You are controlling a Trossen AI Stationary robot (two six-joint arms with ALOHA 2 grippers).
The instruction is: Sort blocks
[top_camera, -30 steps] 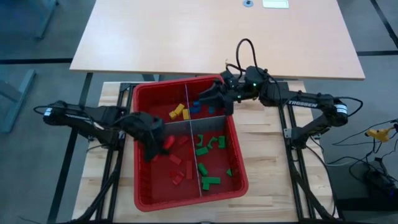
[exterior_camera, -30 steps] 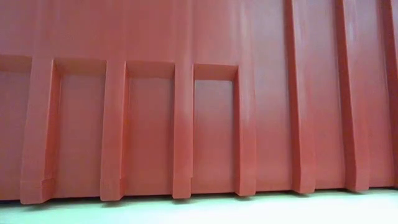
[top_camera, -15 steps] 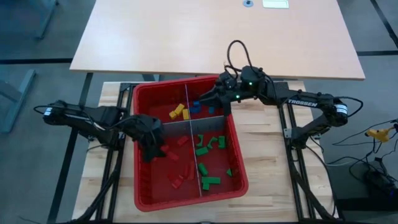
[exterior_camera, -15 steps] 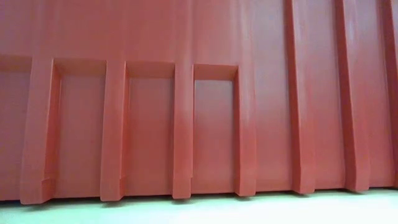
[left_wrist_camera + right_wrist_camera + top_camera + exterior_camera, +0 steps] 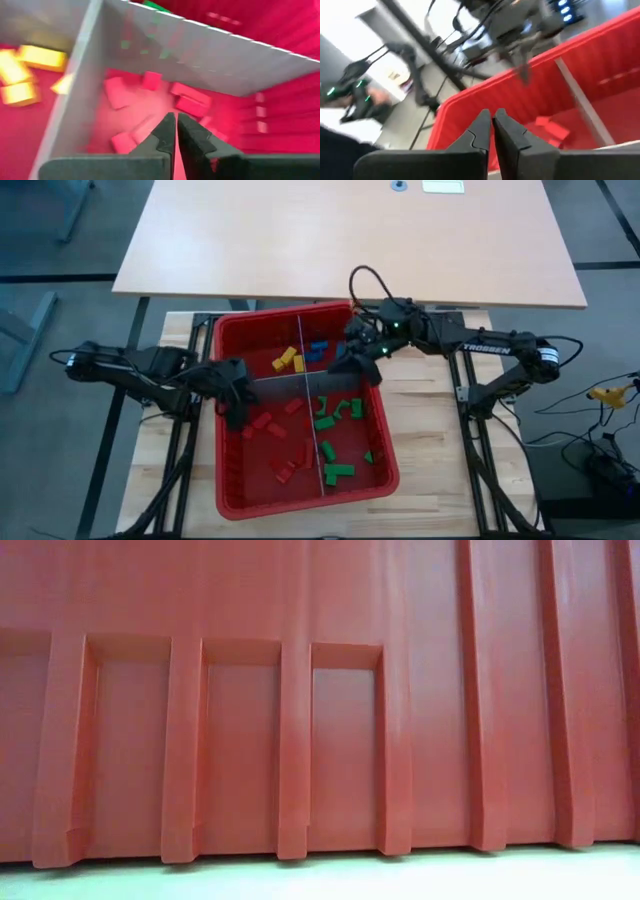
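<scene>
Lying sorted by colour, the blocks (image 5: 335, 412) fill the red bin's (image 5: 226, 485) four compartments: yellow, blue, red, green. Left tool (image 5: 176, 131) hangs pressed together over the red blocks (image 5: 191, 101); right tool (image 5: 492, 126), likewise pressed together and empty, hovers beside the bin's far right rim. Risk: either tool could clip a grey divider (image 5: 282, 378) and scatter sorted blocks.

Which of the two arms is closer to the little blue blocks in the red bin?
The right. The right gripper sits just beside the blue blocks, over the same compartment. The left gripper is across the bin, over the red blocks' compartment.
</scene>
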